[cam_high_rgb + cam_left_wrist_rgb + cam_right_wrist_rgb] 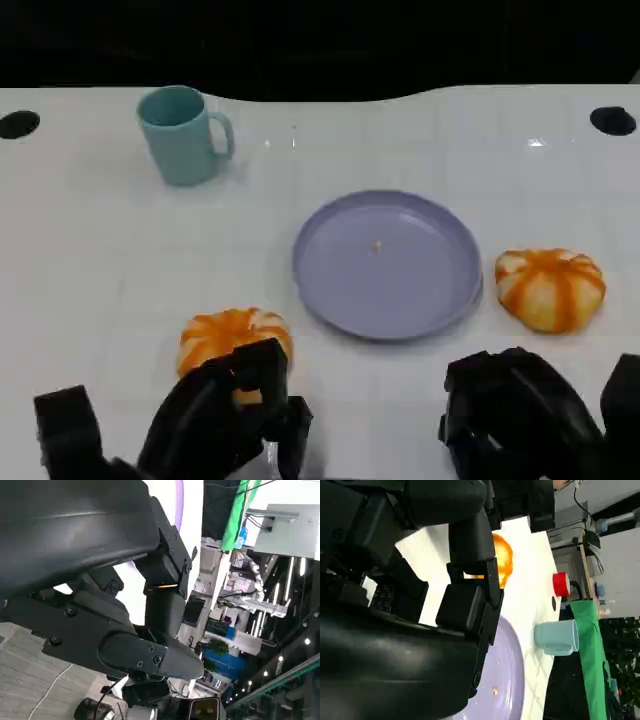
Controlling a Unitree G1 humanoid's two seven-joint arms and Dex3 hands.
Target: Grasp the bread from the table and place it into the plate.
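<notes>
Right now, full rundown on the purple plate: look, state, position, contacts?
The purple plate is round, shallow and lavender, with a low raised rim and a smooth, slightly glossy finish that looks like plastic. It lies flat and upright on the white table, near the middle. It holds no bread, just a tiny orange crumb near its centre. One orange-striped bread sits on the table close beside its right rim, apparently just apart; another lies off its near-left edge. Neither hand touches it.
</notes>
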